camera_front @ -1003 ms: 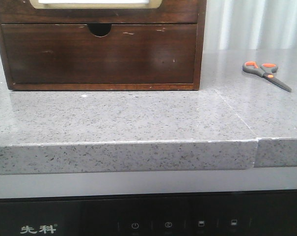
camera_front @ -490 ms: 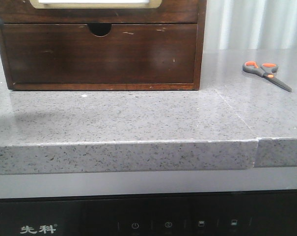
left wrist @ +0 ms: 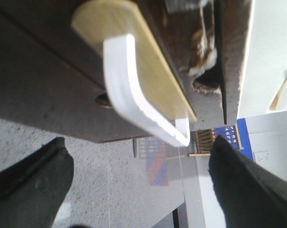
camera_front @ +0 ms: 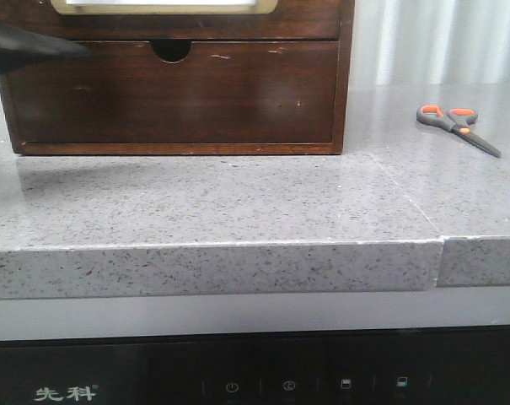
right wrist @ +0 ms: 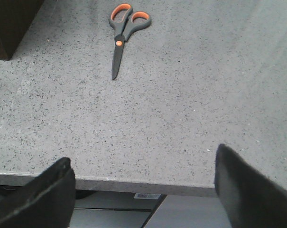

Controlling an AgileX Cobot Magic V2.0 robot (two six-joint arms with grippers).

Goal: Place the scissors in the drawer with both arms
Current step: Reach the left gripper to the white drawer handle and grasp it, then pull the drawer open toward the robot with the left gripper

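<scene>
While the open left hand [left wrist: 138,190] nears the shut drawer [left wrist: 148,80], aim squarely for its white-rimmed panel; the open right hand [right wrist: 143,190] waits short of the scissors [right wrist: 123,33].

Soft, even daylight fills my front view; the pale curtain [camera_front: 440,38] at upper right is brightest. My left gripper [camera_front: 27,46] enters at upper left as a motion-blurred dark streak, with a faint shadow on the countertop [camera_front: 238,202] below. My left wrist picture is smeared and soft, its right side overexposed. My right wrist picture is sharp.
</scene>
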